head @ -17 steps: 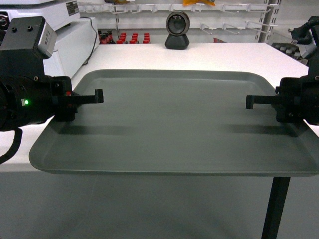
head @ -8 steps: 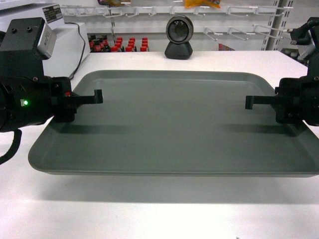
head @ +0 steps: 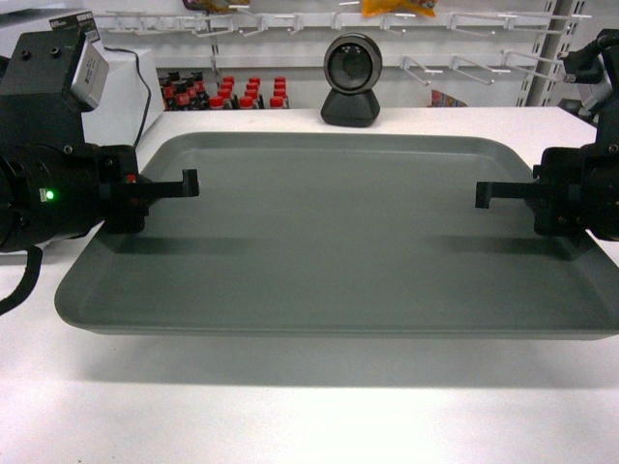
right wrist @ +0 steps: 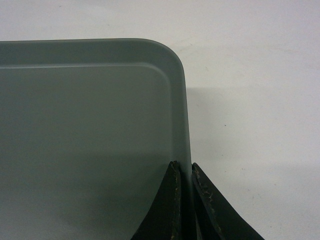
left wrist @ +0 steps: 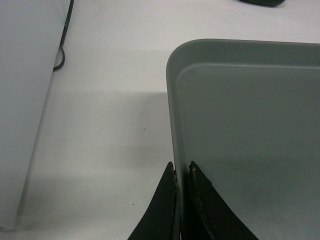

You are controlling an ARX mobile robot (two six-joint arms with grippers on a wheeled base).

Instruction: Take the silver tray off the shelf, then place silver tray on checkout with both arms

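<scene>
The silver tray [head: 338, 232] hangs level, a little above the white checkout [head: 290, 416], and casts a shadow on it. My left gripper [head: 191, 184] is shut on the tray's left rim, one finger inside and one outside, as the left wrist view shows at the gripper [left wrist: 181, 170] and tray [left wrist: 250, 125]. My right gripper [head: 484, 196] is shut on the right rim in the same way, with the gripper [right wrist: 183, 167] and tray [right wrist: 90, 125] also in the right wrist view. The round black scanner [head: 351, 79] stands just beyond the tray's far edge. The shelf is in view behind the checkout.
A white machine [head: 126, 87] with a black cable [left wrist: 62, 45] stands on the counter at the back left, close to the tray's left corner. Behind the counter are red bottles [head: 227, 95] and white peg hooks [head: 464, 68].
The view has moved forward: the counter's front edge and the black post below it have gone, and counter top now lies under the whole tray. Both grippers keep their hold.
</scene>
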